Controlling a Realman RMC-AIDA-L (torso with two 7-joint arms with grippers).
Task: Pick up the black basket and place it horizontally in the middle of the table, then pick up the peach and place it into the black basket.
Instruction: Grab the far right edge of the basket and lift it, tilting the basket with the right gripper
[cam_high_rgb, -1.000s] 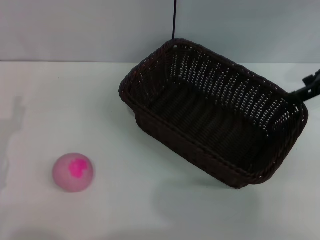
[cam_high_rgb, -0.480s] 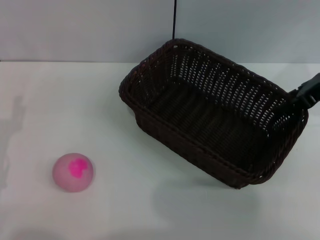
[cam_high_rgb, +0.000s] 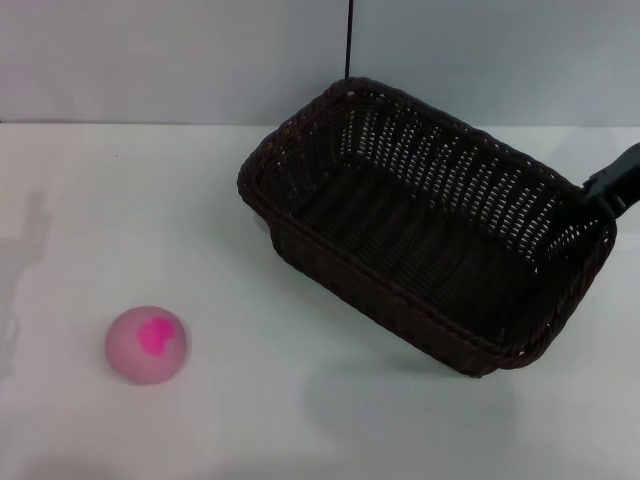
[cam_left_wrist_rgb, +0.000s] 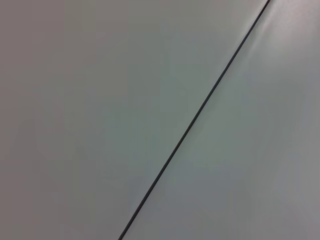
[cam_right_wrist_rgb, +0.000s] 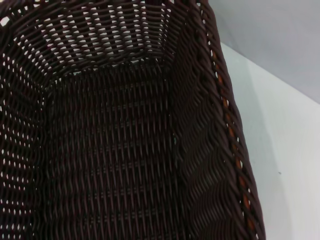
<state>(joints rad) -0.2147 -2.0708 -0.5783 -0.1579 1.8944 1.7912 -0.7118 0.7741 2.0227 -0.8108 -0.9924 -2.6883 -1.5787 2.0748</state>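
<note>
The black basket (cam_high_rgb: 425, 225) stands on the white table (cam_high_rgb: 250, 400) right of the middle, turned diagonally, and it holds nothing. The right wrist view looks straight down into its woven inside (cam_right_wrist_rgb: 110, 150), with the braided rim (cam_right_wrist_rgb: 225, 115) close by. My right gripper (cam_high_rgb: 612, 188) shows as a dark piece at the right edge of the head view, right at the basket's far right rim. The peach (cam_high_rgb: 147, 344), pale pink with a magenta blotch, lies on the table at the near left, far from the basket. My left gripper is out of view.
A grey wall (cam_high_rgb: 150, 60) rises behind the table, with a thin dark vertical line (cam_high_rgb: 349, 40) above the basket. The left wrist view shows only this wall and the line (cam_left_wrist_rgb: 195, 117). White table surface lies between the peach and the basket.
My right gripper has shifted slightly at the basket's right rim and shows more of itself. The basket and the peach have not moved.
</note>
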